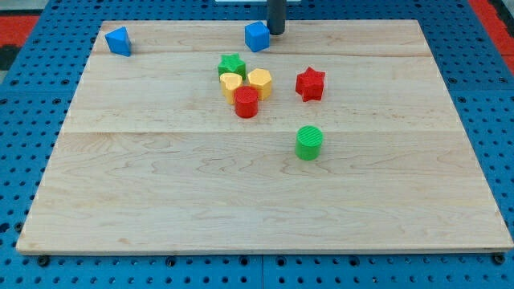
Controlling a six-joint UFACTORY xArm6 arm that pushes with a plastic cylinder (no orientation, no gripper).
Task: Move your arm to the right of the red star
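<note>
My tip [276, 32] is a bare rod with nothing to open or close, standing at the far edge of the board [241, 201], apparently touching the right side of a blue cube [257, 36], though the angle leaves that unsure. The red star [310, 83] lies nearer and slightly right of it, so the spot to reach is nearer and further right.

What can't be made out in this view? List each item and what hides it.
- Rod above my tip: cut off by the view's top edge.
- Contact between my tip and the blue block beside it: gap too small to judge.
- Left yellow block: partly covered by the red cylinder, shape unclear.
- Red star: far side hidden by its own body.
</note>
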